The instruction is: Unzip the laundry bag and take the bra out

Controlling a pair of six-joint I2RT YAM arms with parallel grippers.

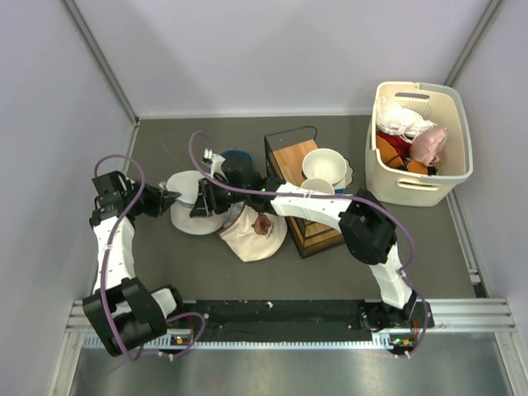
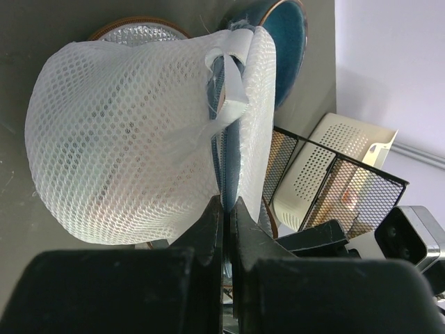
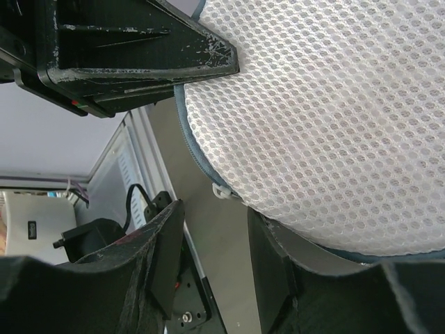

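Note:
The laundry bag (image 1: 191, 211), a white mesh drum, lies at the table's left between my two grippers. In the left wrist view the laundry bag (image 2: 125, 139) takes up the left and middle of the frame, and my left gripper (image 2: 227, 206) is shut on its blue zipper seam. In the right wrist view my right gripper (image 3: 217, 233) is open, with the white zipper pull (image 3: 221, 191) just beyond the gap, apart from both fingers. The bag's mesh (image 3: 334, 111) fills the upper right. The bra is hidden; only a faint peach tint shows through the mesh (image 2: 118, 223). In the top view the left gripper (image 1: 170, 200) and right gripper (image 1: 203, 203) flank the bag.
A cream cloth with a brown mark (image 1: 254, 233) lies just right of the bag. A blue bowl (image 1: 237, 160) sits behind it. A wire rack with a wooden block and white bowls (image 1: 307, 191) stands mid-table. A beige slotted basket (image 1: 450, 124) of clothes is at the far right.

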